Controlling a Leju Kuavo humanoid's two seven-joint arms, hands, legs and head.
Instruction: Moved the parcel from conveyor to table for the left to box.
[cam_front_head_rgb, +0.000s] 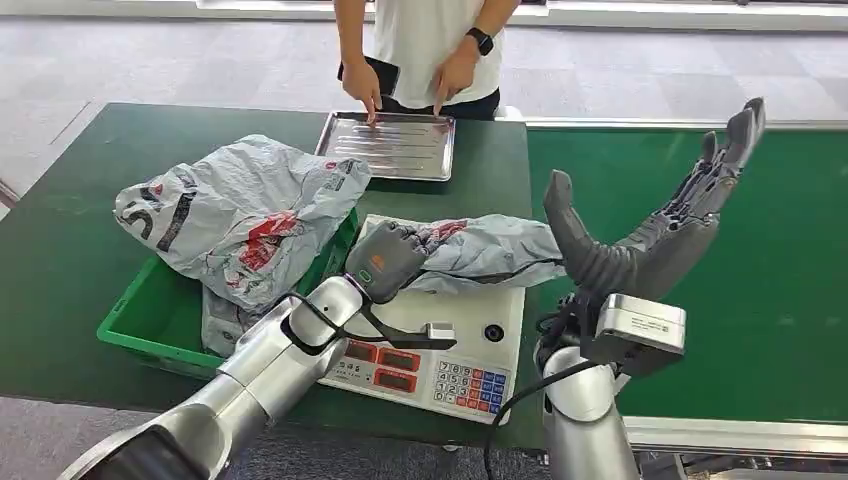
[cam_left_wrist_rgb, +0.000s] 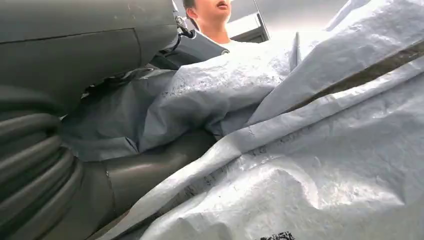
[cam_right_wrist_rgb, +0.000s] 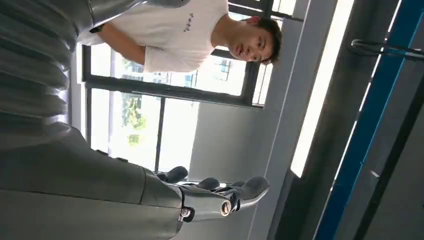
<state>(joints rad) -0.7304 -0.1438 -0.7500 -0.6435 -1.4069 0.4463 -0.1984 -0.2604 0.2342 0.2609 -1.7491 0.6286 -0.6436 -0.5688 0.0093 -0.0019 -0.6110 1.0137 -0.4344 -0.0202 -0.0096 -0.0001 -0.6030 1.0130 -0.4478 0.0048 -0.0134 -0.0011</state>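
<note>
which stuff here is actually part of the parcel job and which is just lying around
Part of the job:
- grey parcel on the scale, left hand gripping it
- green box with a bigger parcel lying over it
- right hand, raised with nothing in it
- green conveyor

Just lying about:
- metal tray, a person's hands touching it

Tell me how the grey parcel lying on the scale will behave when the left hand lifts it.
The grey parcel is a wrinkled plastic mailer, so it will probably sag and fold around the left hand rather than stay flat. Its glossy film looks somewhat slippery. It seems light for its bulk, though its contents are hidden.
</note>
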